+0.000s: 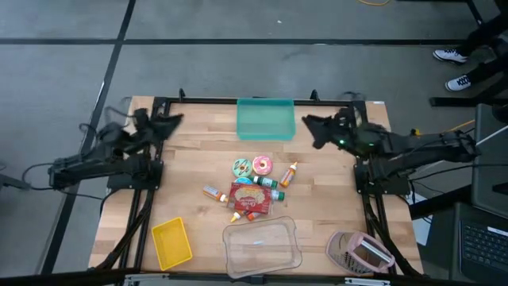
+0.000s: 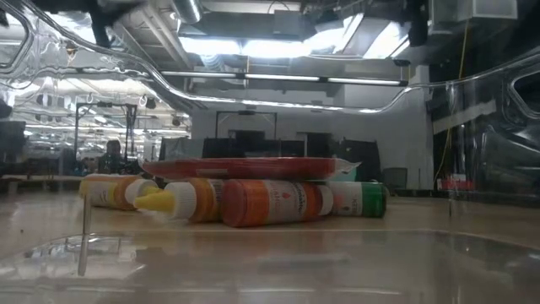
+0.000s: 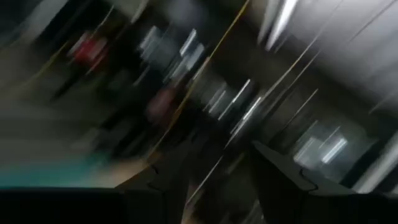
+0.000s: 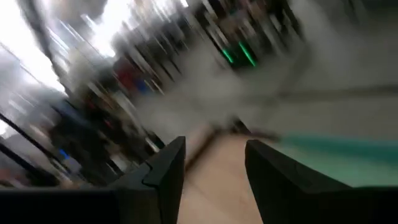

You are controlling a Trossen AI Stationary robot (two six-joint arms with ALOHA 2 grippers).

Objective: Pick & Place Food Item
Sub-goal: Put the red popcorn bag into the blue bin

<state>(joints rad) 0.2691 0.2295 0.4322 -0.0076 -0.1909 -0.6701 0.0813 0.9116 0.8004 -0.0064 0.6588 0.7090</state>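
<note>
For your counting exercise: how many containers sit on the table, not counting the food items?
4: teal bin at the far edge, yellow tray, clear tub and pink basket along the near edge.

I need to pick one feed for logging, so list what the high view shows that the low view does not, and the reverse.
Only the high view shows both arms at the table's sides, left gripper and right gripper both empty, plus the teal bin, yellow tray, pink basket, the two donuts and a person's shoes on the floor.

Only the low view shows the room behind, ceiling lights and the bottles' labels side-on.

Both show the pile of small bottles with the red packet and the clear container.
</note>
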